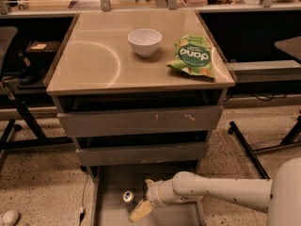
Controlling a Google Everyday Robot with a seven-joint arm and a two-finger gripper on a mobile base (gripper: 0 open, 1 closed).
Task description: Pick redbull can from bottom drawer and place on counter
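beige glossy tabletop (94, 65) caps the grey cabinet and fills the upper middle of the view. two upper drawers (141, 121) with scratched grey fronts sit under it. white arm (221, 192) comes in from 4 o'clock and stretches toward 9 o'clock, low over the bottom drawer (113, 182), which is pulled out at 6 o'clock. green snack bag (192, 56) lies flat near the tabletop's 3 o'clock edge. white bowl (144, 41) stands upright at 10 o'clock of the bag, a little apart from it. pincer (139, 212) is inside the bottom drawer, its tan tip pointing toward 7 o'clock; cannot tell if it is spread or pressed together. redbull can (128, 197) stands on the drawer floor, top up, just beside the pincer at its 11 o'clock; not gripped, and cannot tell if they touch.
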